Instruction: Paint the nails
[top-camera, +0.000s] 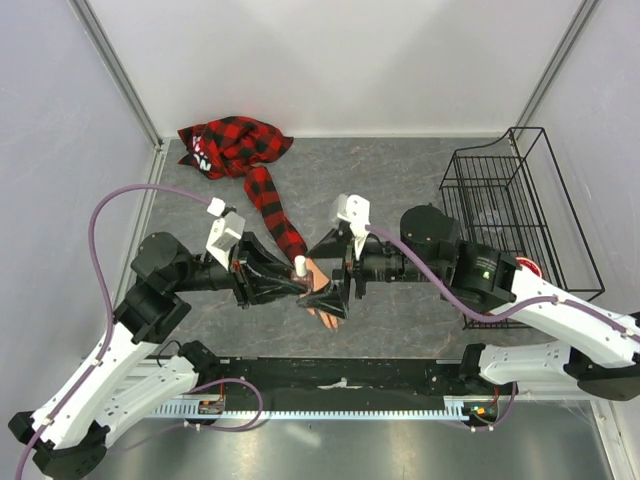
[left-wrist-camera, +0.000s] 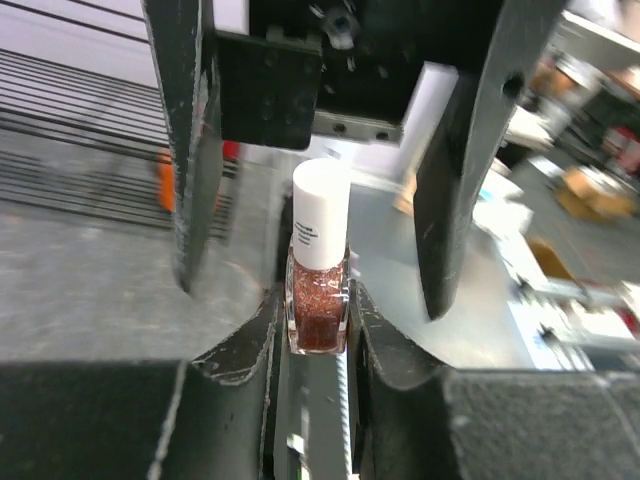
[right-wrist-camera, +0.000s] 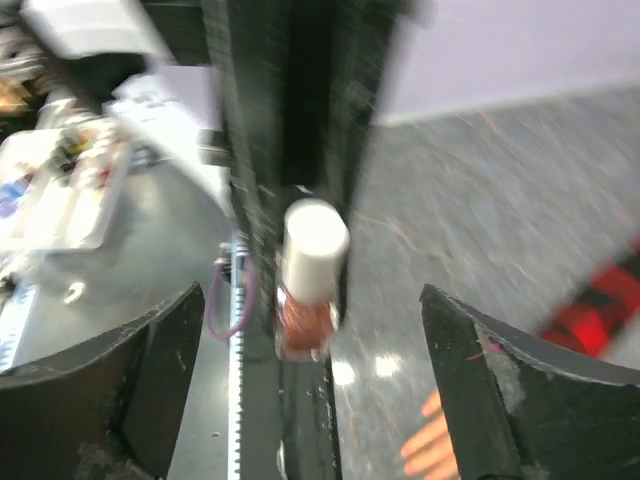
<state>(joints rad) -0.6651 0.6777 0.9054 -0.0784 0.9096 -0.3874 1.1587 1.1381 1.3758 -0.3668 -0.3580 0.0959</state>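
Observation:
My left gripper (top-camera: 303, 281) is shut on a small bottle of reddish glitter polish with a white cap (top-camera: 299, 266), held upright between its fingers (left-wrist-camera: 318, 300). My right gripper (top-camera: 338, 272) is open and faces it; its fingers (left-wrist-camera: 455, 170) stand either side of the cap without touching it. In the right wrist view the bottle (right-wrist-camera: 305, 325) sits between my open fingertips (right-wrist-camera: 455, 340). The peach mannequin hand (top-camera: 326, 312) lies on the table below both grippers, partly hidden. Its fingertips (right-wrist-camera: 428, 452) show at the lower edge. The nails are too small to make out.
The red-and-black plaid sleeve (top-camera: 275, 210) runs from the hand back to a bunched heap (top-camera: 232, 145) at the far left. A black wire basket (top-camera: 510, 200) stands at the right. Pale enclosure walls surround the grey table (top-camera: 400, 180).

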